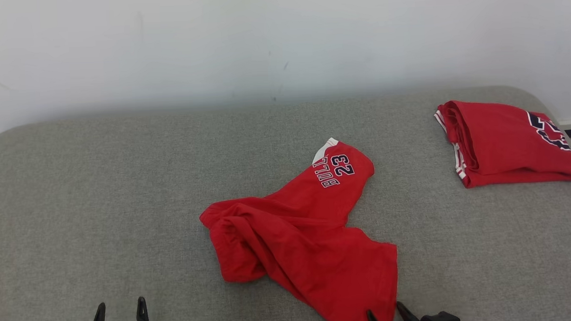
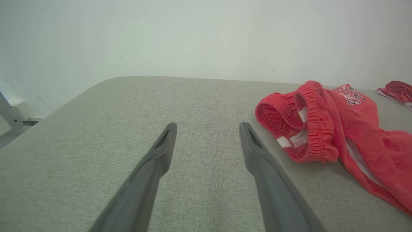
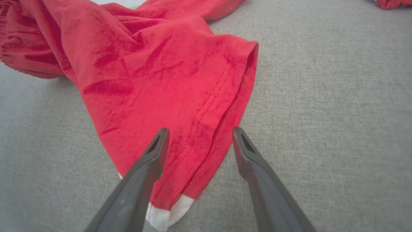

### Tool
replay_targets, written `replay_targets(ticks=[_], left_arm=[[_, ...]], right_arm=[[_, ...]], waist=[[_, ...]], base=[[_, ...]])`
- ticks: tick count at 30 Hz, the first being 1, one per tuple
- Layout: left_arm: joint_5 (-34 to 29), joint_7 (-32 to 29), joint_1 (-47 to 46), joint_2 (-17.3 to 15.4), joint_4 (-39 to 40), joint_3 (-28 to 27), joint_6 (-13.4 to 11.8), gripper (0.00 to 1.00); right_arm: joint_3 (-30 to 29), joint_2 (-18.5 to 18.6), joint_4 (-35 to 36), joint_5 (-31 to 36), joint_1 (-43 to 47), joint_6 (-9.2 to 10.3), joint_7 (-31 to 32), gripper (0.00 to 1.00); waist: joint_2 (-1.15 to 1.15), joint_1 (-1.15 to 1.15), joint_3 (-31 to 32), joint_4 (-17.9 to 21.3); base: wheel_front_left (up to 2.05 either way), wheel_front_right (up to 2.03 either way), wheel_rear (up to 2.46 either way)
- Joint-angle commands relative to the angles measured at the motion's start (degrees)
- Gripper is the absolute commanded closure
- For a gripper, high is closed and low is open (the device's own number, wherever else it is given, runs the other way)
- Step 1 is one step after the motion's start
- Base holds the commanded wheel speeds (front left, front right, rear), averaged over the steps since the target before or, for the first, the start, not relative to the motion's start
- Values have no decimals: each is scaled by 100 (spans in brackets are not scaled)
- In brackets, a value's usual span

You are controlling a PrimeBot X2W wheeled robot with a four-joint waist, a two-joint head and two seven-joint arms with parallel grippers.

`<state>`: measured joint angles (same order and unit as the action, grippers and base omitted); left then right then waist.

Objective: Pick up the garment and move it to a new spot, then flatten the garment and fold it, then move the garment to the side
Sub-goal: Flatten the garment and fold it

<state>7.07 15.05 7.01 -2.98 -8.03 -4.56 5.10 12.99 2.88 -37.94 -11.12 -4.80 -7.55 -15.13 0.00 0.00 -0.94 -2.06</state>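
Observation:
A crumpled pair of red shorts (image 1: 302, 231) lettered "BULLS 23" lies in the middle of the grey padded table (image 1: 101, 195). Its elastic waistband (image 2: 305, 122) gapes open toward my left arm. My left gripper (image 1: 120, 313) is open over bare table, well left of the shorts, with nothing between its fingers (image 2: 161, 151). At the near hem of one leg (image 3: 206, 122) my right gripper (image 1: 383, 314) stands open, straddling the hem's corner, and the cloth lies between its fingers (image 3: 248, 154) without being clamped.
A second red garment (image 1: 503, 141), folded, rests at the table's far right corner. A white wall (image 1: 262, 42) runs behind the table. Bare grey surface stretches across the left half (image 2: 96, 129).

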Motion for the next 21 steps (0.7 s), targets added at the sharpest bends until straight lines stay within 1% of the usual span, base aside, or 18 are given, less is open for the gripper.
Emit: replay_targets(ticks=[1,2,3,4,5,7,10,16,21], left_arm=[[47,17,-36,12,-19,-2,2,0],[54,17,-43,12,-30,10,-3,0],[65,17,-47,12,-43,16,-11,0],[71,17,-53,12,-48,25,-21,0],[77,17,-57,12,-54,32,-30,0],[79,17,-55,13,-73,48,-32,0],[66,17,-45,12,-86,65,-30,0],[89,17,2,13,-96,84,-39,0],[145,17,3,14,-151,165,-49,0]], right_arm=[[64,-4,-129,-38,-67,16,4,1],[122,-2,-273,-81,-84,16,3,13],[186,-2,-414,-143,-128,16,4,54],[238,-2,-544,-201,-208,16,6,75],[292,0,-676,-250,-265,16,9,100],[394,-12,-882,-393,-369,16,10,100],[320,-4,-914,-434,-501,16,9,100],[-427,306,-602,-537,-622,16,4,100],[-968,736,-345,-504,-672,17,3,100]], waist=[[0,0,5,-36],[0,0,9,-51],[0,0,13,-63],[0,0,15,-69],[0,0,17,-74],[0,0,19,-76],[0,0,21,-69],[0,0,22,3],[0,0,30,64]], base=[[0,0,0],[0,0,0],[0,0,0],[0,0,0],[0,0,0],[0,0,0],[0,0,0],[0,0,0],[0,0,0]])
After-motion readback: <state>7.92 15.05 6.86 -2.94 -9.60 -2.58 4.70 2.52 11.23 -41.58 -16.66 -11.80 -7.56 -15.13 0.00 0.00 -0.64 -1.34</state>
